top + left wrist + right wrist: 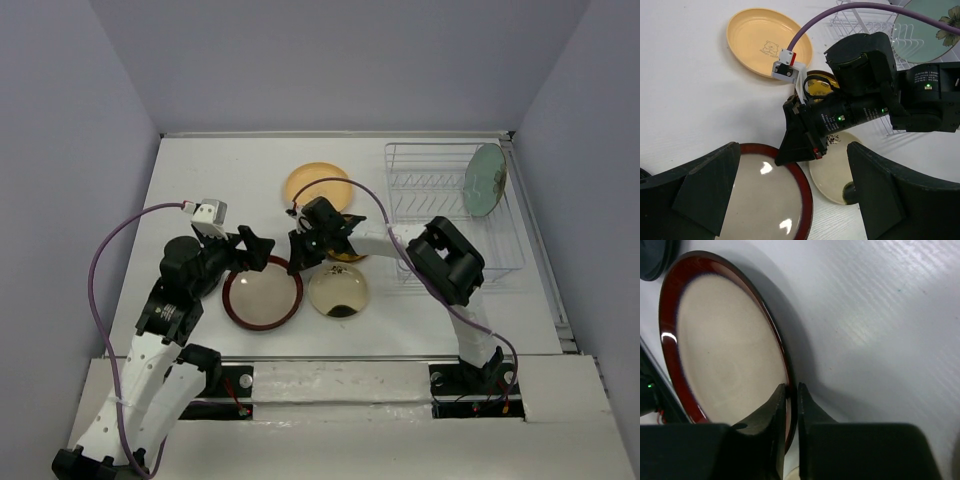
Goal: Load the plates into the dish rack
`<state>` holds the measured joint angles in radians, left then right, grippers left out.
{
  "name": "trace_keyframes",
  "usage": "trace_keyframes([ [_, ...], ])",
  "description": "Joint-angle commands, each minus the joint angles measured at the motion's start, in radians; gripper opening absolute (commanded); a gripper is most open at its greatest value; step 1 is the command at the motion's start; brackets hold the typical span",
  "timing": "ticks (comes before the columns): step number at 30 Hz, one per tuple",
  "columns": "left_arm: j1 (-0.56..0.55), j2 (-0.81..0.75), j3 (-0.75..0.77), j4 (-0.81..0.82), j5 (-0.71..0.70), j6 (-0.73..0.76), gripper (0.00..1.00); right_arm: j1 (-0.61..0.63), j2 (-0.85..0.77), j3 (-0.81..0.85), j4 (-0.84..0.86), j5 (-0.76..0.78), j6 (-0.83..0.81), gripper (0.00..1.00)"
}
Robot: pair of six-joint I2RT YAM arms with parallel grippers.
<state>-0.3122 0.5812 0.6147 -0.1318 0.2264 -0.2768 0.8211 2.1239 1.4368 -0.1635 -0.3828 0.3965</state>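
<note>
My right tool (791, 397) is clenched on the round, red-rimmed beige plate (725, 350). Only the right wrist view shows this: the 2 black fingers stand almost together with the glossy red rim pinched between them, while in the top view the arm covers that spot. This plate sits on the white bench (200, 180), farther left of the clear wire dish rack (440, 215) than any other plate except a dark one.

My left tool (252, 252) hangs released over the same plate's far rim, jaws wide and gripping nothing. Its wrist view looks down between both fingers onto the beige centre.

Of the 6 plates, 1 is loaded: the pale green plate with a flower (486, 178) stands upright at the rack's right end. The plain orange-yellow plate (318, 185) lies left of the rack, and the left wrist view alone shows a small animal drawing on it. The small dark brown-and-gold plate (820, 82) is just left of the rack. It is a sliver in the top view and clearer from the left wrist, behind my right arm. The cream plate with a dark spot (338, 290) lies left of the rack's near corner, just beside the red-rimmed one.
</note>
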Motion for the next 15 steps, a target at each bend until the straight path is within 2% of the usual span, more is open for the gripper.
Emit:
trace_keyframes([
  [1, 0.002, 0.006, 0.0, 0.034, -0.012, 0.004, 0.99, 0.016, -0.025, -0.006, 0.03, 0.022, -0.001, 0.07],
  [7, 0.005, 0.038, 0.002, 0.031, 0.014, -0.009, 0.99, 0.006, -0.128, 0.034, 0.051, 0.052, 0.062, 0.07],
  [13, 0.07, 0.068, 0.016, 0.034, 0.06, -0.01, 0.99, -0.085, -0.24, 0.014, 0.133, -0.047, 0.174, 0.07],
  [15, 0.091, 0.086, 0.017, 0.037, 0.076, -0.018, 0.95, -0.112, -0.269, -0.006, 0.153, -0.085, 0.198, 0.07],
])
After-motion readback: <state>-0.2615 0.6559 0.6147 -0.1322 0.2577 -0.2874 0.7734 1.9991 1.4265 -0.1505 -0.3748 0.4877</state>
